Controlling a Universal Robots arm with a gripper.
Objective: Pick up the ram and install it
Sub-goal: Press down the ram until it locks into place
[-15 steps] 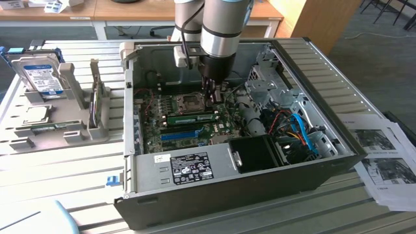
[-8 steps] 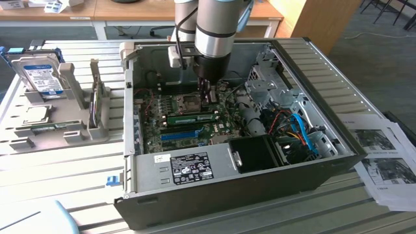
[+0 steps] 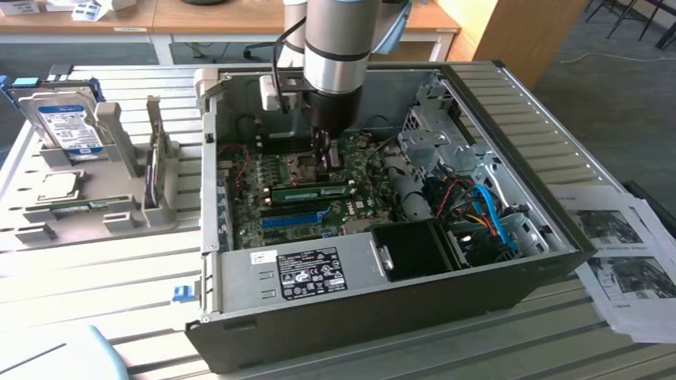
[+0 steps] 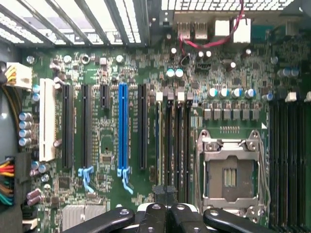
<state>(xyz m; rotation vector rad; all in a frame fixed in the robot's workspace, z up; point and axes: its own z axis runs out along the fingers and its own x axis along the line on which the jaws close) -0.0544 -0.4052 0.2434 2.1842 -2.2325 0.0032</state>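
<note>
labels present, no text readable

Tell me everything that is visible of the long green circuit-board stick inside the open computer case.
The long, thin green circuit-board stick stands on its long edge on the green motherboard, apparently seated in a slot. It runs parallel to the bright-blue slot strip and lies between that strip and the metal processor socket. Paler patches mark its face. The shut gripper hangs close above it; whether they touch cannot be told.
</note>
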